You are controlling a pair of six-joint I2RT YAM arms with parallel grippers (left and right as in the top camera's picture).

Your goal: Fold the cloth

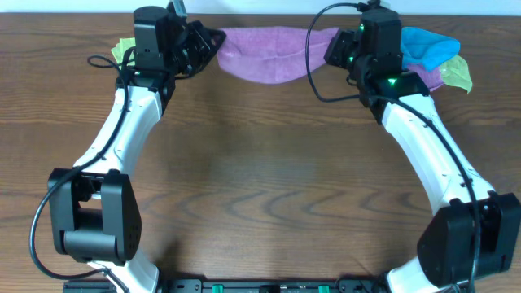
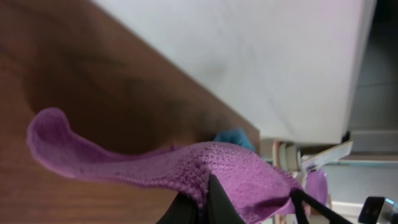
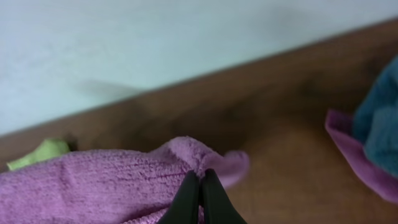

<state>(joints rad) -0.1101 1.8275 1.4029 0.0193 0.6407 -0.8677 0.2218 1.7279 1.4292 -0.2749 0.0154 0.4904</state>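
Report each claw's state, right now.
Left claw: closed, holding the cloth.
Right claw: closed, holding the cloth at its other end.

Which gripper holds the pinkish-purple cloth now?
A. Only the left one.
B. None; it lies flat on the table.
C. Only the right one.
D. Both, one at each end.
D: the left gripper and the right gripper each pinch one end of the cloth, which sags between them.

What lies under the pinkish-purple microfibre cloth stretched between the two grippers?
In the left wrist view, only bare brown wooden table shows beneath the pinkish-purple microfibre cloth. Overhead, the cloth hides the strip directly below its sagging middle.
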